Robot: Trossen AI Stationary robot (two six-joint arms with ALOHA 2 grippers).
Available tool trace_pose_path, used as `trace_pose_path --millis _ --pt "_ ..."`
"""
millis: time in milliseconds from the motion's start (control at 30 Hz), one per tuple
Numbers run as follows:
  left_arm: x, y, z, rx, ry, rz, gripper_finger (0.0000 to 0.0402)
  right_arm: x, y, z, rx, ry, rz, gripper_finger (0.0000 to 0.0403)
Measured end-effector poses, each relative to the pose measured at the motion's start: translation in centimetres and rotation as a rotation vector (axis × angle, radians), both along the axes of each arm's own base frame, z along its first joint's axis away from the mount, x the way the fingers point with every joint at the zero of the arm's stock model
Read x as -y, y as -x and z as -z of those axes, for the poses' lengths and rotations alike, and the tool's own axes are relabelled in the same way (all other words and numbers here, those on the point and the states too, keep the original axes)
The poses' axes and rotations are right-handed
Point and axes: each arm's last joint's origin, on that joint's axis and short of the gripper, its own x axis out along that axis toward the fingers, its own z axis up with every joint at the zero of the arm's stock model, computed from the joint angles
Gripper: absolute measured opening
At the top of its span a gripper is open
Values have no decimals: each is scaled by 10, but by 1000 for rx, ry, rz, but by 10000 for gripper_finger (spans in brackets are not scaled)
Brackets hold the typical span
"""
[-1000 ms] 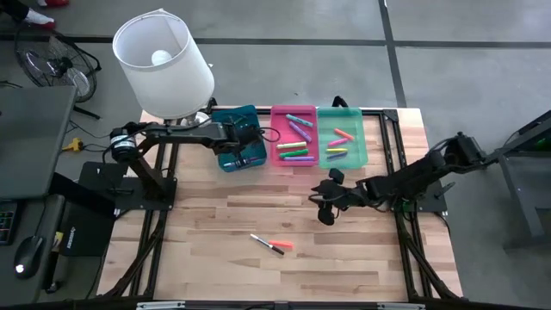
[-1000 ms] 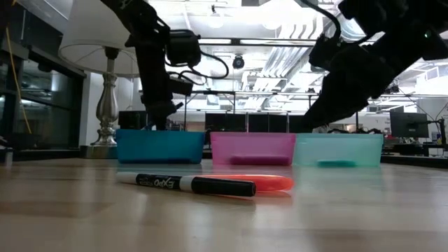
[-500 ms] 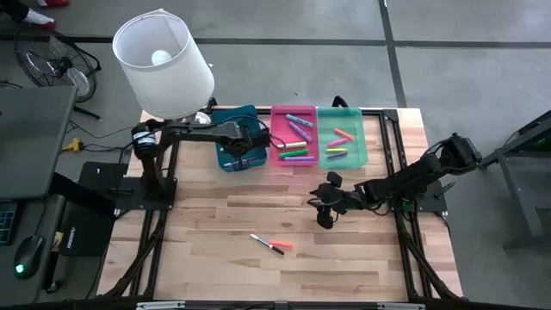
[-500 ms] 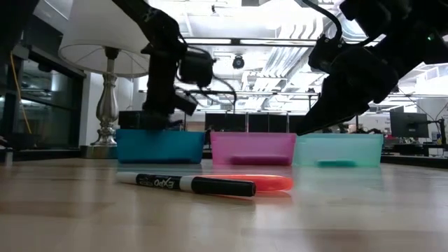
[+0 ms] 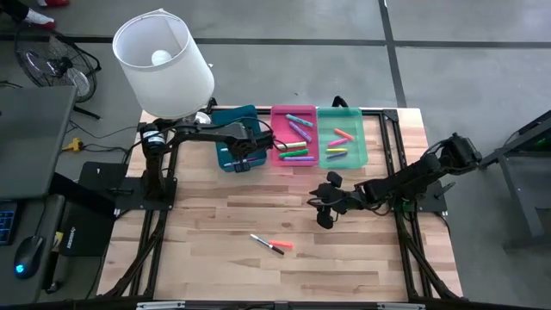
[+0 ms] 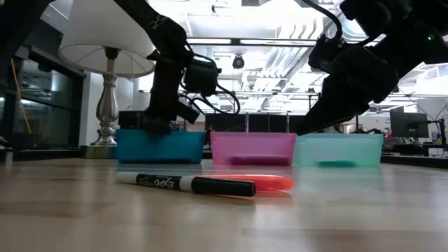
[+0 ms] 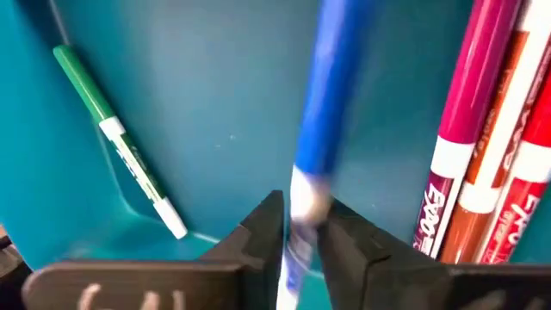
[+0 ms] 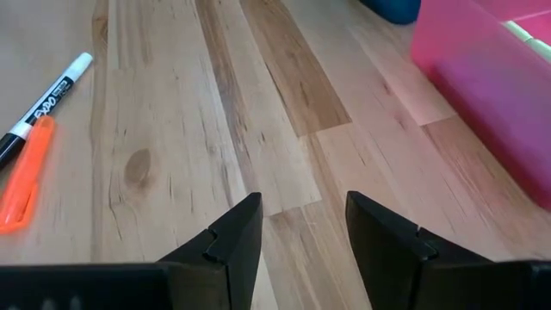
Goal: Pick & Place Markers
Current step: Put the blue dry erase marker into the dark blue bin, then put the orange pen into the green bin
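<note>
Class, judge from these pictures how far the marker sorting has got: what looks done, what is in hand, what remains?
Done: markers already lie in the pink tray and green tray.
In hand: the left gripper is shut on a blue marker over the blue tray.
Left: a black marker and an orange marker on the table; the open right gripper hovers nearby.

You were looking at two matte black arms built from chunky jointed segments, each trailing a thin black cable that looped beside the wrist. The left gripper (image 7: 300, 231) and right gripper (image 8: 303, 226) each ended in two dark, wedge-shaped fingers with angular bevelled edges.
</note>
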Motion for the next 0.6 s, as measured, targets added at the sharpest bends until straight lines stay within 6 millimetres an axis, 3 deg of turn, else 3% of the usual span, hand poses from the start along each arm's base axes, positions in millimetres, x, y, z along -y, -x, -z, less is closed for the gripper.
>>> trace_pose_path --millis 367,600 --pt "0 0 0 -4 -1 6 85 -1 1 0 -2 0 -6 156" --pt "1 6 -10 -113 -27 -1 87 -1 1 0 -5 3 -12 156"
